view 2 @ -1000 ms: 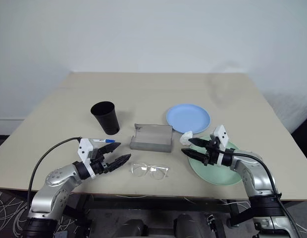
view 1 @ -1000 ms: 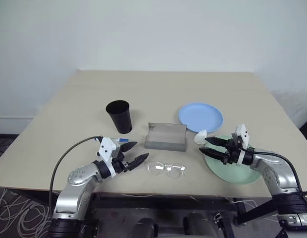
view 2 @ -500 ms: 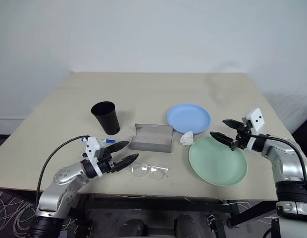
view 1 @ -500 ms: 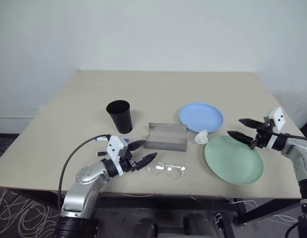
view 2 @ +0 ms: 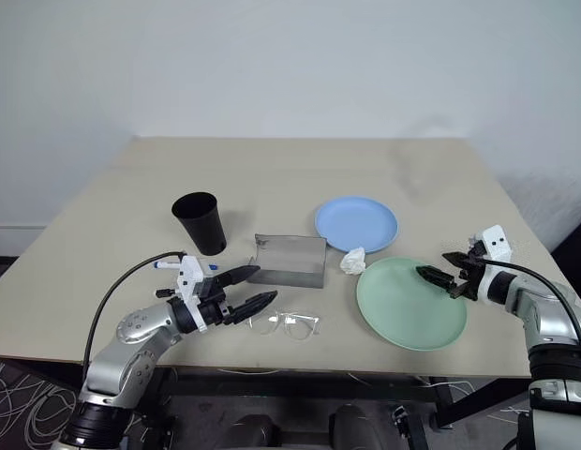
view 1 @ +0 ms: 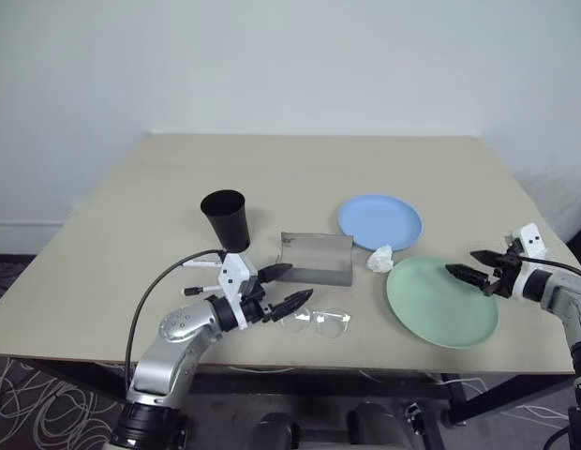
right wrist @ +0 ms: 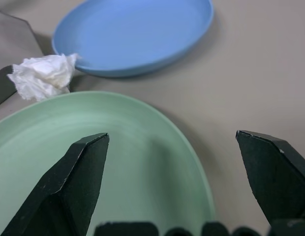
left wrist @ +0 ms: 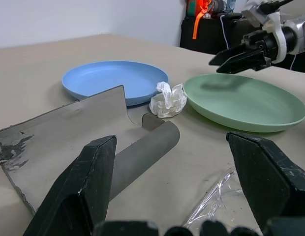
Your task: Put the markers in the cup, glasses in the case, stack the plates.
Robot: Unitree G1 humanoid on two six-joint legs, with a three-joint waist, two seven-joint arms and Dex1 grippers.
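1. The cup (view 1: 226,218) stands upright on the table (view 1: 309,169), empty as far as the head views show.
2. One marker (view 2: 178,263) lies on the table just behind the left arm's wrist; its blue cap points toward the case. A second, darker pen-like thing (view 1: 201,289) lies near it, too small to identify with certainty.
3. The case (view 1: 315,258) lies open between the cup and the plates, with its lid tilted up.
4. The glasses (view 1: 316,321) rest on the table in front of the case, near the front edge.
5. The blue plate (view 1: 379,220) sits beyond the green plate (view 1: 441,302); the two are apart, not stacked.
6. A tissue lump (view 1: 379,258) lies between the case and the plates, just beside both plate rims.
7. The left gripper (view 1: 289,287) hovers with its fingers partly open, holding nothing, tips just beside the glasses and in front of the case.
8. The right gripper (view 1: 469,267) hovers over the green plate's right rim, fingers spread wide and empty.
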